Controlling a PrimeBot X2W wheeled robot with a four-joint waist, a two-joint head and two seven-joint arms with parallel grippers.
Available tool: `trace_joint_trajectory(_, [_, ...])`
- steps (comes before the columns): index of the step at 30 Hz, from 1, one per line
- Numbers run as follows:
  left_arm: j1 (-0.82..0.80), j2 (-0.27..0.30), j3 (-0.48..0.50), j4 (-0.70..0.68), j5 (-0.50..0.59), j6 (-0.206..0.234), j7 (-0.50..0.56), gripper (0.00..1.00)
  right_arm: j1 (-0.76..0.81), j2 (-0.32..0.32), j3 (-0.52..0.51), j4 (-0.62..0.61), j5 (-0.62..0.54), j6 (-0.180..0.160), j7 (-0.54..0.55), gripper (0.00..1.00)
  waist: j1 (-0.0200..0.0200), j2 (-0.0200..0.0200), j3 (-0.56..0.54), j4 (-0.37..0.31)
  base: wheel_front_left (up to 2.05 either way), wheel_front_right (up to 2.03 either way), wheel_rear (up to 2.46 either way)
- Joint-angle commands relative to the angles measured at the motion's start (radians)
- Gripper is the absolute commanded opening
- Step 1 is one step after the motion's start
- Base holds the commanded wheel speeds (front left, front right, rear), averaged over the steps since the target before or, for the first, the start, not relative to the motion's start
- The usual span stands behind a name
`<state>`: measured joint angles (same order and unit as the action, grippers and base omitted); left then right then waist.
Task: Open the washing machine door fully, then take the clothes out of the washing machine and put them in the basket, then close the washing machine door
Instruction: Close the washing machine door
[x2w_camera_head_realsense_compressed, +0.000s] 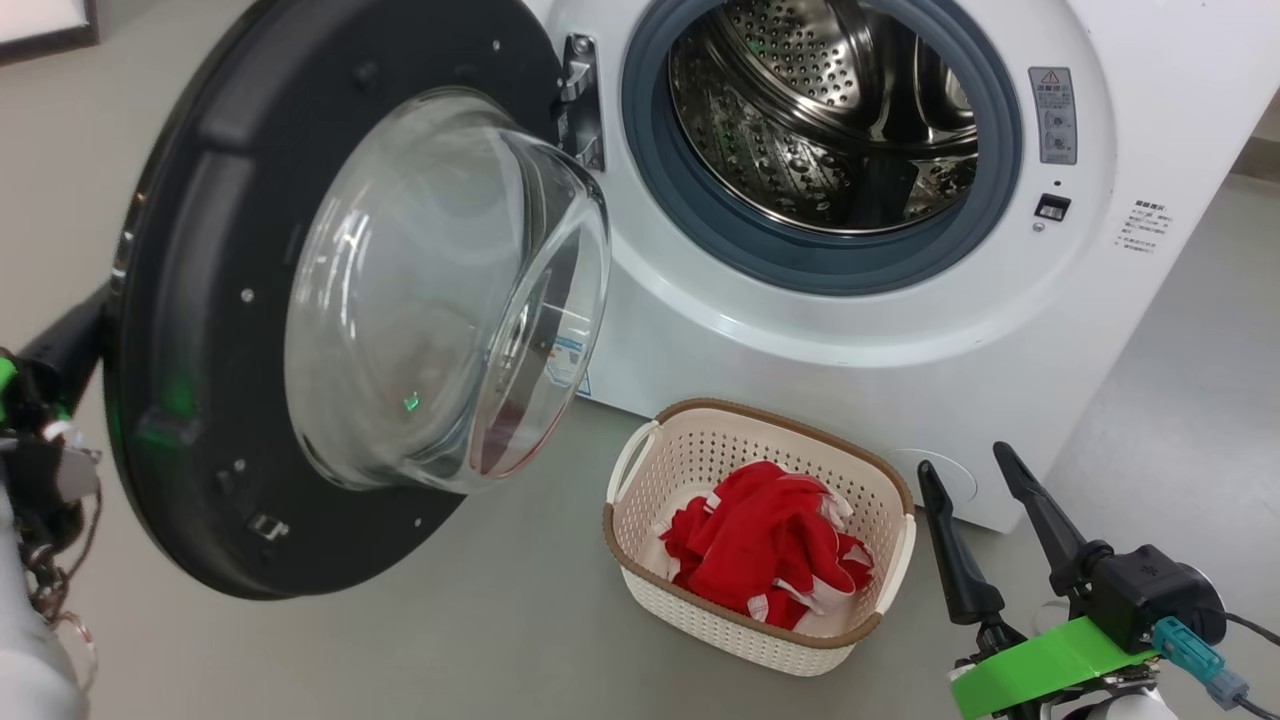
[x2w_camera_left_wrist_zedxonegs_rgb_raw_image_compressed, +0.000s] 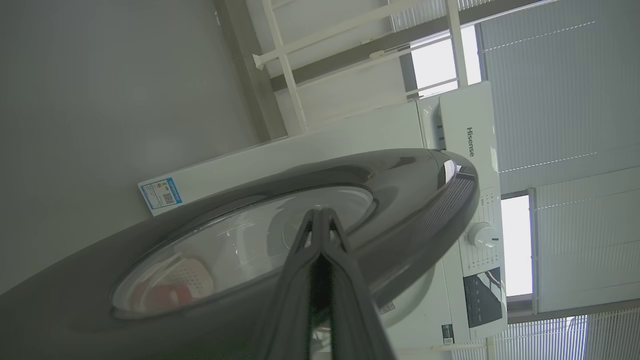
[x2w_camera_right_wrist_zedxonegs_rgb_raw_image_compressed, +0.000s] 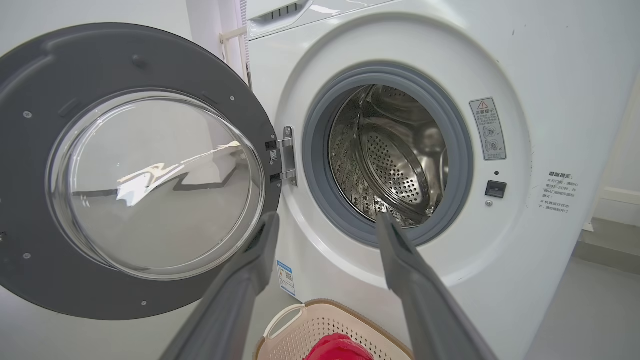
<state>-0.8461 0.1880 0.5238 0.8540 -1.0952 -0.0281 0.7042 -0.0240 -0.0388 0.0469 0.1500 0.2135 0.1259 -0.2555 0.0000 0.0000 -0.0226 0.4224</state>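
Two dangers, as I judge it: my left pincer, fingers pressed shut on nothing, tips at the outer face of the washing machine door, could skid off that glossy curve and leave the door short of its latch; my right pincer, spread wide and empty before the washing machine, could be caught in the swing; the drum looks bare; the clothes lie heaped in the basket, just in front of the machine
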Motion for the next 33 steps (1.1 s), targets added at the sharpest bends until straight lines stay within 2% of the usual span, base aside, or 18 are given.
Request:
trace_joint_trajectory(1, [0.023, 0.016, 0.011, -0.034, -0.011, -0.005, 0.019, 0.0, -0.028, -0.011, 0.025, -0.023, 0.007, 0.005, -0.006, 1.0, 0.0, 0.0, -0.006, 0.004, 0.0, 0.0, 0.0])
trace_joint_trajectory(8, [0.091, -0.051, 0.035, -0.153, -0.068, 0.026, 0.083, 0.0, -0.021, -0.011, 0.031, -0.022, 0.014, 0.005, -0.006, 1.0, 0.0, 0.0, -0.012, 0.01, 0.0, 0.0, 0.0])
trace_joint_trajectory(16, [0.194, -0.12, 0.002, -0.32, -0.098, 0.067, 0.14, 0.0, -0.025, -0.011, 0.036, -0.019, 0.016, 0.005, -0.006, 1.0, 0.0, 0.0, -0.004, 0.003, 0.0, 0.0, 0.0])
trace_joint_trajectory(25, [0.268, -0.137, -0.067, -0.441, -0.174, 0.099, 0.167, 0.0, -0.026, -0.011, 0.035, -0.018, 0.019, 0.005, -0.006, 1.0, 0.0, 0.0, 0.007, -0.007, 0.0, 0.0, 0.0])
trace_joint_trajectory(33, [0.334, -0.138, -0.219, -0.521, -0.323, 0.132, 0.121, 0.0, -0.032, -0.011, 0.037, -0.014, 0.018, 0.005, -0.006, 1.0, 0.0, 0.0, 0.013, -0.01, 0.0, 0.0, 0.0])
